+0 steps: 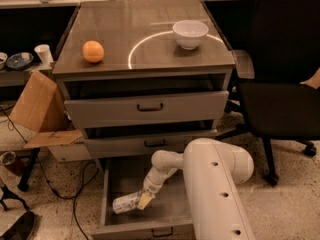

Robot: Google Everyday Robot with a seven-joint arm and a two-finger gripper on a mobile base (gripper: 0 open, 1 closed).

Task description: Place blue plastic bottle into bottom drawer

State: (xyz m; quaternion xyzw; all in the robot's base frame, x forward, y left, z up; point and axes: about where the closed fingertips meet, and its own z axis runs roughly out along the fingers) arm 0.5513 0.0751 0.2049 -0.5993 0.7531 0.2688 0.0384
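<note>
Camera view, the only one, looking down the front of the grey cabinet. All three drawers stand open, and the action is at the lowest one. The bottom drawer (131,230) is pulled well out, its bare grey floor showing. The big white arm (215,194) bends down into it from the right. At its tip, the end effector (144,200) sits low inside the drawer, left of centre.

It looks pinched on the right end of the blue plastic bottle (125,203). The bottle lies almost flat, with its free end pointing at the drawer's left wall. So the bottle is already inside the drawer's outline. Whether it rests on the floor or hangs just above it, I cannot tell.

Up on the tabletop (150,59), the orange (93,51) and the white bowl (190,33) sit well apart and play no part here.

This reads as the release step, very near the end of the task. To do it well, I'd bring the bottle gently down to the floor before letting go, because a ribbed round bottle will likely roll. The fingers should part only enough to free it, then lift straight up and out. The middle drawer (150,144) overhangs close above the wrist, so a careless rise could knock its front.
</note>
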